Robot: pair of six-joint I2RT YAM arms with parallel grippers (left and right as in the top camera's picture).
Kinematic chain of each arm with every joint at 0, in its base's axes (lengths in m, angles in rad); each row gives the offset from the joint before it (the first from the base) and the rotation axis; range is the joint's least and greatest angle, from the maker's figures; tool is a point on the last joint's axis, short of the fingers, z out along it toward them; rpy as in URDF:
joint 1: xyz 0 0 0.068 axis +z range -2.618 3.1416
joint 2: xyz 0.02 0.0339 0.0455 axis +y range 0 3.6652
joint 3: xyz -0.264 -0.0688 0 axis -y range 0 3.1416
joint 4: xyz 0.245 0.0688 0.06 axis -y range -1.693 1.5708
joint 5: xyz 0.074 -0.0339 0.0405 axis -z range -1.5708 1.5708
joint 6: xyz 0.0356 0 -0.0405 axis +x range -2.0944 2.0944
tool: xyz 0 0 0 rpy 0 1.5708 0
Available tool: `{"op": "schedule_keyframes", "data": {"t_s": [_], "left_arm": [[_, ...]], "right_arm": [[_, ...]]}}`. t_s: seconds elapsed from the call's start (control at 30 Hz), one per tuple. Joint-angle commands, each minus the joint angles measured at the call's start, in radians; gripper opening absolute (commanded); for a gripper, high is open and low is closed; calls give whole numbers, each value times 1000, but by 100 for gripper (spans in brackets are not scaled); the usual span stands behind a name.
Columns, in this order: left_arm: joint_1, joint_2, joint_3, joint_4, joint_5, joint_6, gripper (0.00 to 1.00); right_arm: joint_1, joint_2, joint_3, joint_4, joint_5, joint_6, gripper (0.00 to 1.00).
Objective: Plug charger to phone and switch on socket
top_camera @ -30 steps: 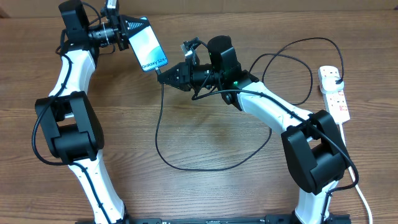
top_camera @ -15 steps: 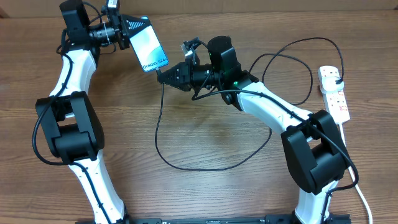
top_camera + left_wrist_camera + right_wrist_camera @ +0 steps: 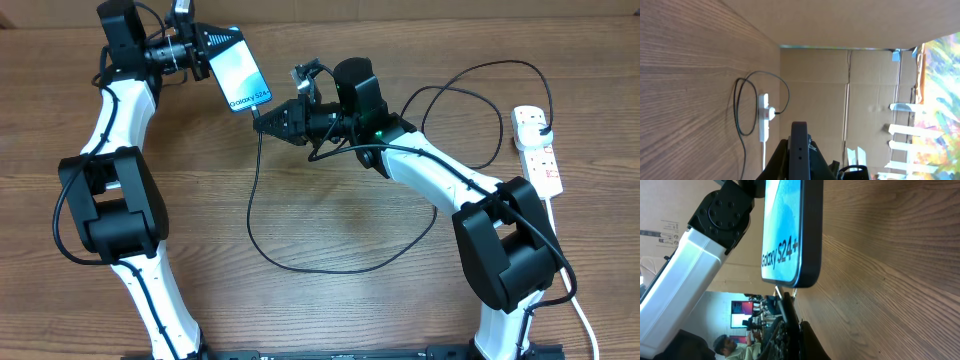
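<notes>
Currently, left gripper (image 3: 212, 48) clamps the phone (image 3: 241, 73) while right gripper (image 3: 263, 119) pinches the charger (image 3: 251, 205).

1 phone (image 3: 238, 73), 1 charger (image 3: 249, 210), 1 socket (image 3: 537, 152).

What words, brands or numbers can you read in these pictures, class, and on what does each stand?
"Galaxy S24+": on the light blue screen of the slim dark-edged smartphone, seen sideways by the right wrist camera.
Red marks on the white elongated plastic power strip: too small to read.
Printed label on the brown cardboard box: too small to read.
</notes>
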Motion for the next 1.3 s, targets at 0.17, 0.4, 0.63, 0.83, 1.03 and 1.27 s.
{"op": "schedule_keyframes", "data": {"t_s": [0.17, 0.4, 0.63, 0.83, 1.03, 1.27], "left_arm": [[-71, -5, 2, -15, 207, -2, 4], [-62, -5, 2, 11, 193, 2, 4], [-47, -5, 2, 37, 202, 2, 4], [-47, -5, 3, 116, 206, -14, 4], [-47, -5, 3, 130, 206, -42, 5], [-47, -5, 3, 145, 206, -59, 4]], "right_arm": [[-36, -27, 25, 32, 229, -1, 4], [-36, -27, 25, 33, 194, 0, 4], [-36, -27, 25, 34, 156, 15, 4], [-38, -27, 25, 90, 97, 80, 4], [-38, -27, 25, 96, 90, 105, 4], [-43, -27, 25, 88, 81, 93, 4]]}}
